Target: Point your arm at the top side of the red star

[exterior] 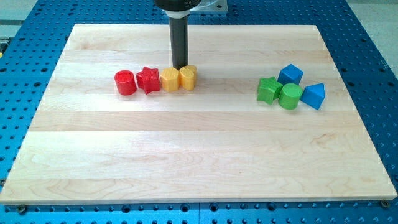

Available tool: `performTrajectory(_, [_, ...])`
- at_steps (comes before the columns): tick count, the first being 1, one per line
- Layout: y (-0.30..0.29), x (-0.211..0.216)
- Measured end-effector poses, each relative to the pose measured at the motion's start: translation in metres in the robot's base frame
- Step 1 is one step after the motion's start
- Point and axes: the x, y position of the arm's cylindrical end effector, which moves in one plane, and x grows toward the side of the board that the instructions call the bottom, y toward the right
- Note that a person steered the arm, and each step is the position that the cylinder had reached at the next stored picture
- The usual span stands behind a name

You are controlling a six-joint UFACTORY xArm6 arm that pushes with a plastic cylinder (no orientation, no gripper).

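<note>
Right of my tip — red star

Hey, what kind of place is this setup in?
Probably a robotics lab bench: a wooden board sits on a blue perforated metal table. Small coloured blocks, like the red star, lie on it, and my tip rests just beside the two yellow blocks.

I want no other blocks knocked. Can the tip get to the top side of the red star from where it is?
Probably yes. My tip sits just beside the two yellow blocks, and the board above the red star looks bare, so sliding right seems free.
</note>
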Motion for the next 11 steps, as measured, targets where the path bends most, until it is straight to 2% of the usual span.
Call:
performTrajectory(4, [-0.047, 0.002])
performTrajectory(8, [-0.05, -0.022])
performTrajectory(11, [-0.044, -0.023])
